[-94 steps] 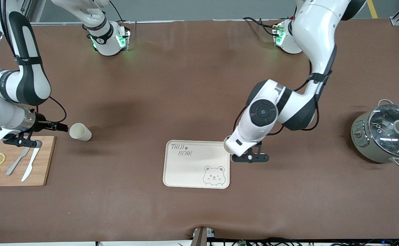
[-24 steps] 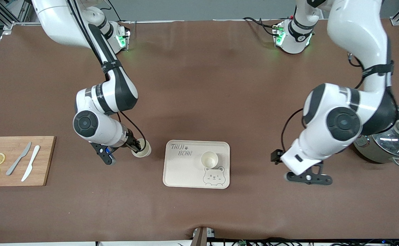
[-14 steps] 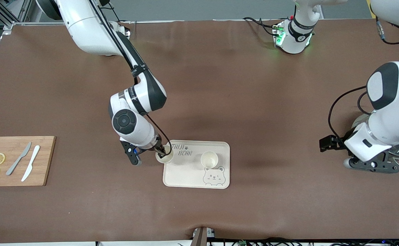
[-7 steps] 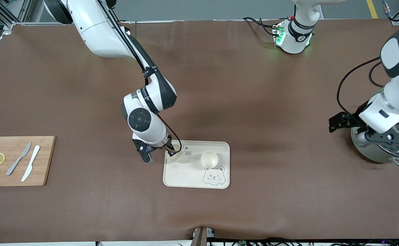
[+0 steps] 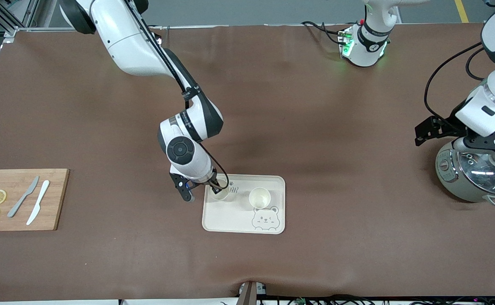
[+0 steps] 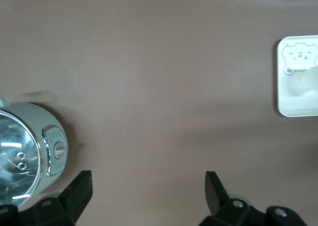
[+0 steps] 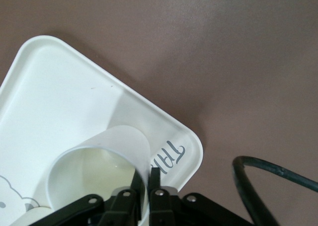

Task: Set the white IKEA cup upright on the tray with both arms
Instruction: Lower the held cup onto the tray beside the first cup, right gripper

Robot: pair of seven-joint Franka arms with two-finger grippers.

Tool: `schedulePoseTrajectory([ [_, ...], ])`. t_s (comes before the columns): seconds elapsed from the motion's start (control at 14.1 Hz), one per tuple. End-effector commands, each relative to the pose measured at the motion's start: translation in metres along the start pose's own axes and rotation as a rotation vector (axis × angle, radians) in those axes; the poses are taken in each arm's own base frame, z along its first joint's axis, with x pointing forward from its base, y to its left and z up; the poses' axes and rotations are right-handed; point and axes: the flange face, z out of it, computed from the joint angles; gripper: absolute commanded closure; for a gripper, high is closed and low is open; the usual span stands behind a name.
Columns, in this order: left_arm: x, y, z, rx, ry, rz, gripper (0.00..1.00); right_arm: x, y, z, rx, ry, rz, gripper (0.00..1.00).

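The cream tray [image 5: 230,216] with the bear drawing lies mid-table. One white cup [image 5: 259,197] stands upright on it, free of both grippers. My right gripper [image 5: 216,184] is shut on the rim wall of a second white cup [image 5: 221,191], held upright over the tray's lettered corner; I cannot tell whether it touches the tray. The right wrist view shows the fingers [image 7: 155,179] pinching the cup wall [image 7: 99,159] over the tray [image 7: 59,87]. My left gripper [image 5: 490,145] is open and empty over the pot; it also shows in the left wrist view [image 6: 147,191].
A grey-green pot with a glass lid [image 5: 480,173] stands at the left arm's end and shows in the left wrist view [image 6: 25,151]. A wooden cutting board [image 5: 57,199] with two knives and lemon slices lies at the right arm's end.
My right gripper carried its cup from the table beside the tray to over the tray's lettered corner. My left arm drew away from the tray to over the pot.
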Motion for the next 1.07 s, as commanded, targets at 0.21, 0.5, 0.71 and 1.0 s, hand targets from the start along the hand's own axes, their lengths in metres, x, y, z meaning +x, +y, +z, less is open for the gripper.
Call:
schedulePoseTrajectory([
  [0.21,-0.019,0.008,-0.009,-0.028,-0.014,0.021,0.0,0.002,-0.005,-0.011,0.006,-0.008,0.002,0.0],
  [0.5,-0.021,0.015,-0.014,-0.028,-0.009,0.02,0.0,-0.002,-0.009,-0.038,-0.047,-0.02,-0.007,0.0],
  [0.71,-0.027,0.019,-0.007,-0.025,-0.07,0.04,0.0,0.002,-0.01,-0.066,-0.11,-0.028,-0.008,0.0],
  [1.0,-0.033,0.018,-0.002,-0.019,-0.12,0.025,0.0,0.042,0.0,-0.126,-0.137,-0.056,0.002,0.0],
])
